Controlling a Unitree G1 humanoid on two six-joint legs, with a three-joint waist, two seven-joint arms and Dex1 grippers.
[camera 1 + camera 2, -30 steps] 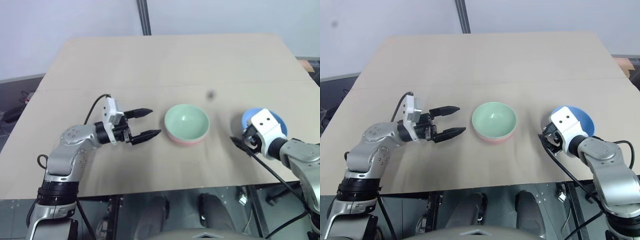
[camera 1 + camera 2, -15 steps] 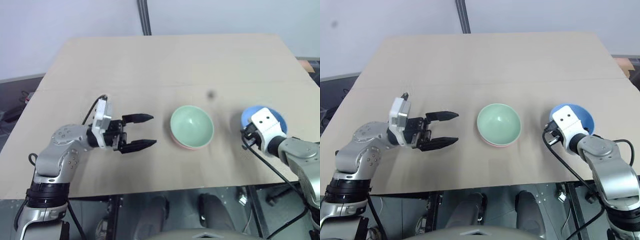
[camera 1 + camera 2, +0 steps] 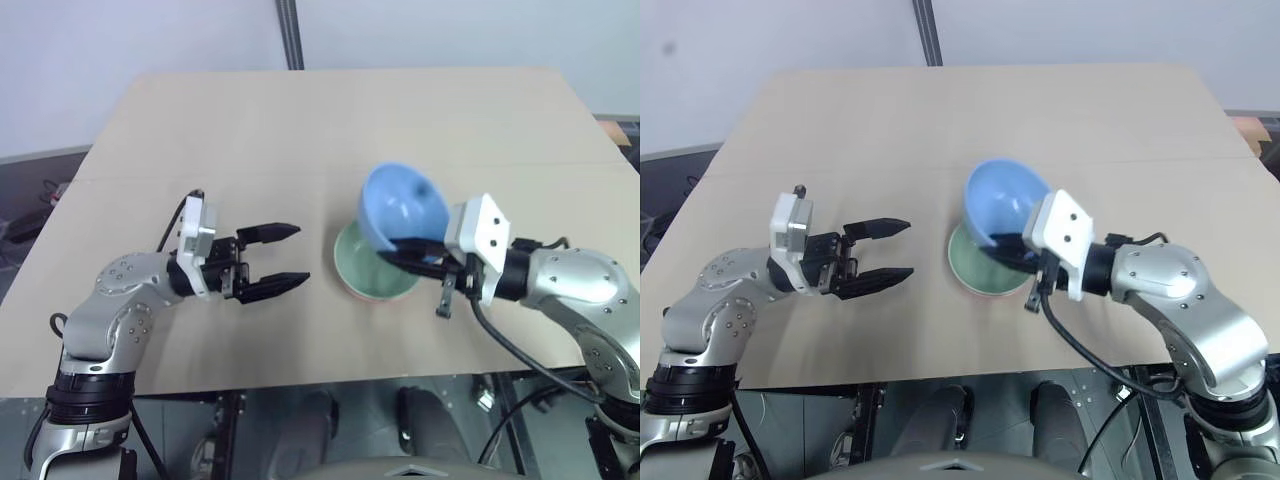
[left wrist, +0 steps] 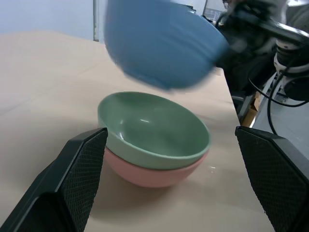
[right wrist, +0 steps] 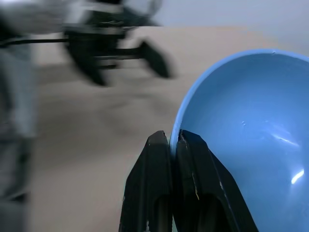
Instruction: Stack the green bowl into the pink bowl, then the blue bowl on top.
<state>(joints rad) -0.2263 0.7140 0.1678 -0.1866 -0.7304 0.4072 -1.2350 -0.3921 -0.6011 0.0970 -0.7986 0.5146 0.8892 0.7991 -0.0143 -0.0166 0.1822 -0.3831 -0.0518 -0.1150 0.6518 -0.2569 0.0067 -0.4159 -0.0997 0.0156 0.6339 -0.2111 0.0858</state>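
A pale wooden bench before a grey wall. Head view, frame centre: the green bowl already sits nested in the pink bowl; the right hand pinches the blue bowl by its rim, tilted just above them. Centre left, the left hand hangs spread wide, empty. Left wrist view: blue bowl airborne, clear of the pair. Right wrist view: fingers clamped on the rim. Only the final placement appears left.

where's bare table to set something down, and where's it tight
Bare: the whole far half of the table beyond the bowls, and the near strip by the front edge. Tight: the middle, where the blue bowl hangs in the right gripper over the green bowl nested in the pink bowl, left gripper open beside them.
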